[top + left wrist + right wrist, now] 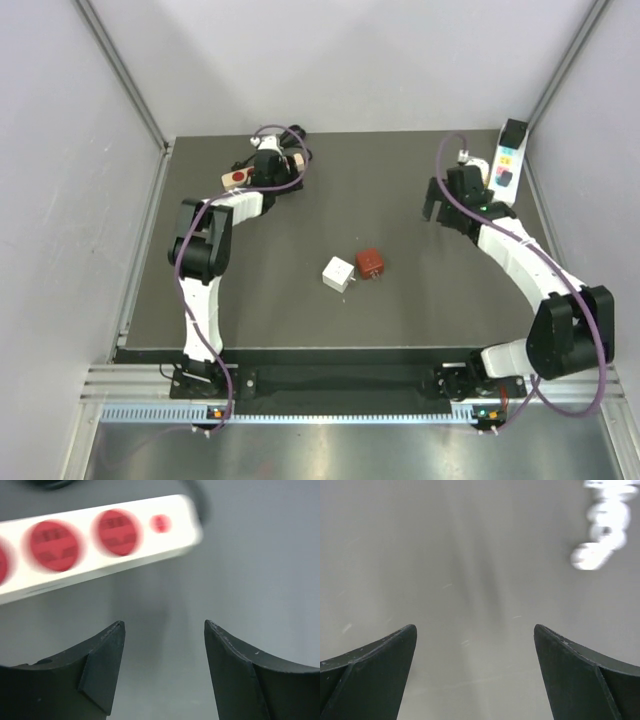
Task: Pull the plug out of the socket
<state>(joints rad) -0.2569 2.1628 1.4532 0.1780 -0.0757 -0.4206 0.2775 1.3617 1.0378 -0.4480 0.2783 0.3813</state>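
Note:
A white power strip with red sockets (95, 542) runs blurred across the top of the left wrist view, and no plug shows in the sockets I can see. From above, that strip (237, 178) lies at the far left, partly under my left arm. My left gripper (164, 630) hovers just short of it, open, with only bare table between the fingers. A second white strip (505, 165) lies at the far right with a dark block (504, 179) on it. Beside it my right gripper (475, 630) stands wide open over bare table.
A loose white plug block (338, 273) and a loose red one (371, 263) lie side by side mid-table. A black piece (513, 133) sits at the far end of the right strip. Grey walls close in the dark table (300, 320) on three sides.

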